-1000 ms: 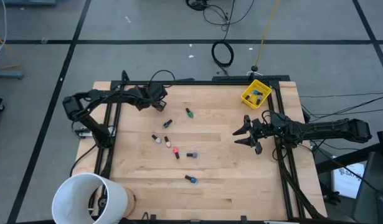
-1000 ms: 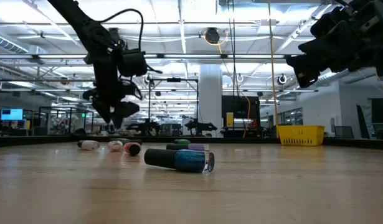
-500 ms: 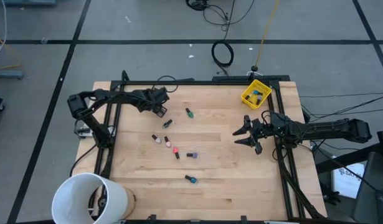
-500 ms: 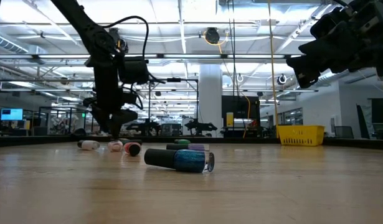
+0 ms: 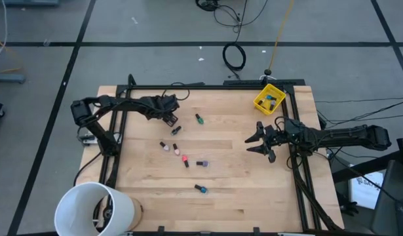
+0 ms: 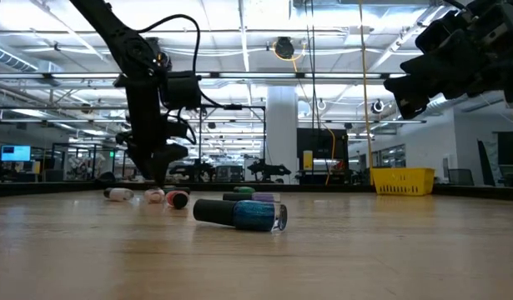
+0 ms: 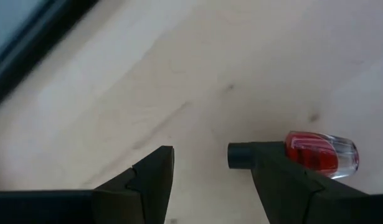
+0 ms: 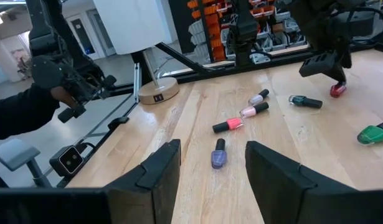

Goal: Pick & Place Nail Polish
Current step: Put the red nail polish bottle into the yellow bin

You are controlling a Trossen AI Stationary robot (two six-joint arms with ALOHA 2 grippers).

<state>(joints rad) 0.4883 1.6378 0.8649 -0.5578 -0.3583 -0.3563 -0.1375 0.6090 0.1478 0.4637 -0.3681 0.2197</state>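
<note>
Over a pale wooden surface (image 5: 234, 190) framed in black, the left gripper (image 5: 170, 117) is hanging low near the far left part, its fingers (image 7: 147, 177) parted and grasping nothing. Its wrist camera is catching a red nail polish bottle (image 7: 319, 154) lying on its side with a dark cap, partly hidden behind one finger rather than between the two. From above, that bottle (image 5: 176, 130) is hidden under the gripper and a dark teal one is lying just beside the fingertips, with a green one (image 5: 198, 119) a little to its side.

More nail polish is lying scattered across the middle of the surface: a pale pink bottle (image 5: 165, 146), a coral one (image 5: 185, 159), a purple one (image 5: 202, 163) and, nearer the front edge, a blue-green one (image 5: 200, 189). At table height, the blue-green bottle (image 6: 243, 213) is lying closest to the lens, with the others (image 6: 148, 196) in a row behind it under the left arm.

The right gripper (image 5: 259, 140) is hovering above the right side, well apart from the bottles, its fingers (image 8: 157, 171) spread and empty; beyond them the purple bottle (image 8: 218, 153) is lying on the wood.

A yellow bin (image 5: 261, 103) at the far right corner is already holding a few bottles. A large white bucket (image 5: 76, 196) is standing at the near left corner.
</note>
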